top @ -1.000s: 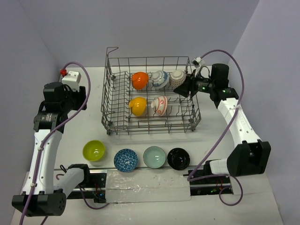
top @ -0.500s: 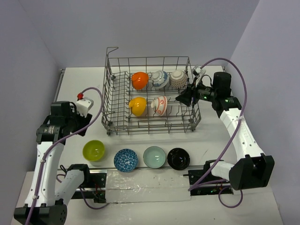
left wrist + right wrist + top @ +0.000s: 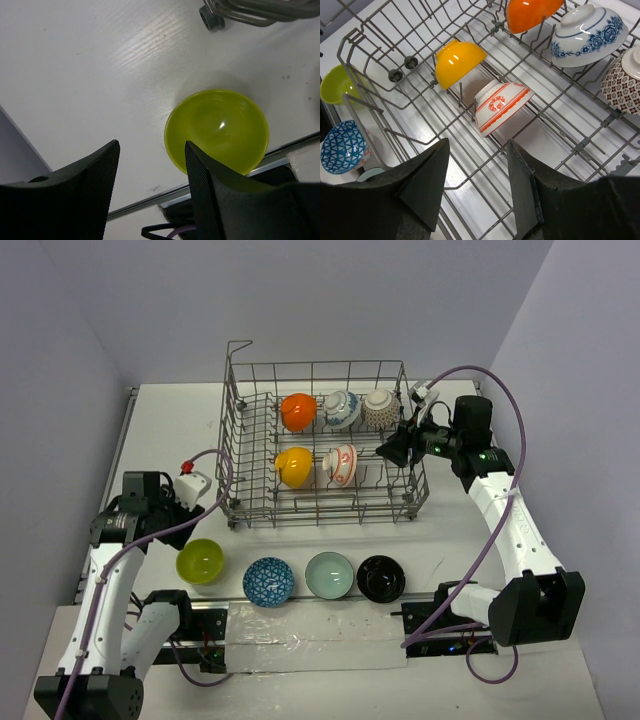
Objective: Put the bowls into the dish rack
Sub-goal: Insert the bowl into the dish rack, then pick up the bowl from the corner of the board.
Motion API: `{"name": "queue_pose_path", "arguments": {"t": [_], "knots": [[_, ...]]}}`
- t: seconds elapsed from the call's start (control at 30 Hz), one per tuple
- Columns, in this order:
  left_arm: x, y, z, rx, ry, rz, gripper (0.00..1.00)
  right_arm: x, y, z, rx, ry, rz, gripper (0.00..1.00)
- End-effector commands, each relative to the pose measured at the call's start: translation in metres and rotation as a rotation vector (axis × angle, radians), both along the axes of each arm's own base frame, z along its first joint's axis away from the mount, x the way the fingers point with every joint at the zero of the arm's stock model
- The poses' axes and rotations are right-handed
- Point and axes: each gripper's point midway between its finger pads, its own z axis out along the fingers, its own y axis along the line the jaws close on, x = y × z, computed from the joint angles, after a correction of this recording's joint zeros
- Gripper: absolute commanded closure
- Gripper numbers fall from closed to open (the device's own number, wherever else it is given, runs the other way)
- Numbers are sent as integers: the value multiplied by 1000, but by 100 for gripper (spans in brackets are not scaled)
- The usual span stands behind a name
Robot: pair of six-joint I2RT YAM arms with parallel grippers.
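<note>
The grey wire dish rack [image 3: 245, 405] holds an orange bowl [image 3: 297, 411], a blue-flowered white bowl [image 3: 341, 408], a brown-patterned bowl [image 3: 379, 407], a yellow bowl [image 3: 293, 466] and a red-and-white bowl [image 3: 341, 464]. On the table in front stand a lime green bowl [image 3: 199, 561], a blue-patterned bowl [image 3: 268, 581], a pale teal bowl [image 3: 329, 574] and a black bowl [image 3: 381, 578]. My left gripper [image 3: 152, 150] is open and empty, just left of the lime bowl [image 3: 217, 130]. My right gripper [image 3: 477, 147] is open and empty over the rack's right side, near the red-and-white bowl [image 3: 501, 105].
The rack's raised wire loop [image 3: 238, 346] stands at its back left corner. A metal rail [image 3: 300, 615] with cables runs along the table's near edge in front of the row of bowls. Walls close in on both sides.
My left arm has swung down and forward from the rack's left side to the lime green bowl. My right gripper drew slightly back and toward the near side of the rack.
</note>
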Motion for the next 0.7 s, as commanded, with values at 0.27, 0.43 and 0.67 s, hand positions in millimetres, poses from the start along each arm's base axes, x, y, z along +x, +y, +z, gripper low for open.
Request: {"name": "queue_pose_path", "arguments": {"t": [0.27, 0.43, 0.67], "knots": [[2, -7, -29, -22, -8, -54, 39, 8, -6, -1, -29, -37, -24, 42], [2, -5, -36, -10, 1, -65, 39, 9, -6, -4, -34, -30, -21, 42], [7, 3, -47, 11, 1, -41, 40, 10, -8, -7, -41, -27, -26, 42]]}}
